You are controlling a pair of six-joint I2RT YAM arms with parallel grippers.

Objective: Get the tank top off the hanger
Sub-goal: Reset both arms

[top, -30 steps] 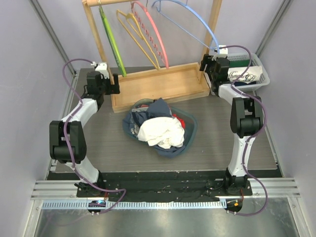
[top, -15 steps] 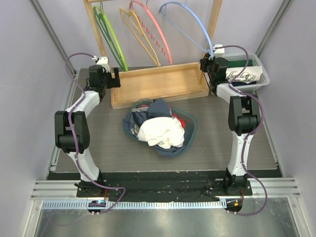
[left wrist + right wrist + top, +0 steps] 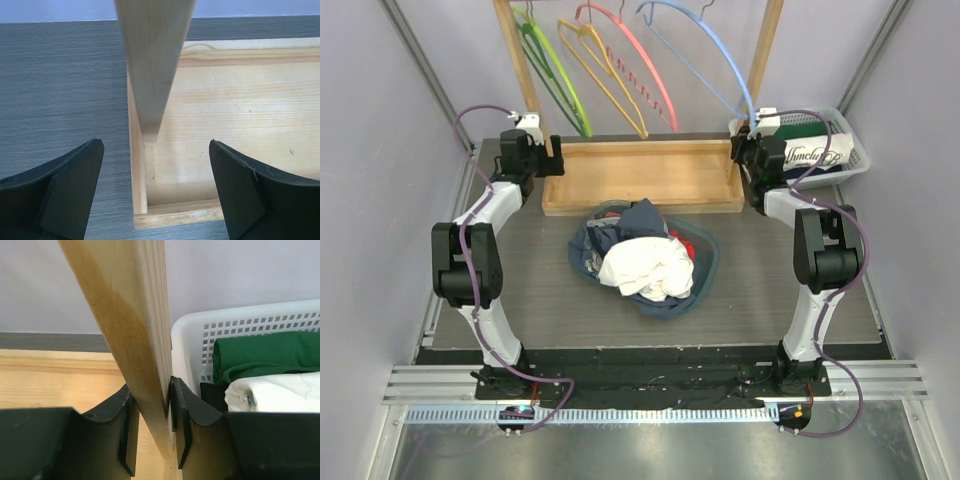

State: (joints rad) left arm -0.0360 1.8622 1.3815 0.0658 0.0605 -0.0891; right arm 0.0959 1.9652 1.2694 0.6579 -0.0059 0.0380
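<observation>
Top external: green hanger (image 3: 563, 92), yellow hanger (image 3: 605, 88), pink hanger (image 3: 655, 80), blue hanger (image 3: 732, 55) hang tilted.

The rack (image 3: 640, 178) now sits square to the table (image 3: 520, 290); a second ago its tray lay skewed, left end nearer the arms. The hangers (image 3: 560, 82) have shifted with it. The right gripper (image 3: 152, 425) has closed onto the right post (image 3: 135, 325). The left gripper (image 3: 156, 145), astride the left post (image 3: 152, 60), has narrowed slightly without touching it. The left elbow has moved further from the base.
</observation>
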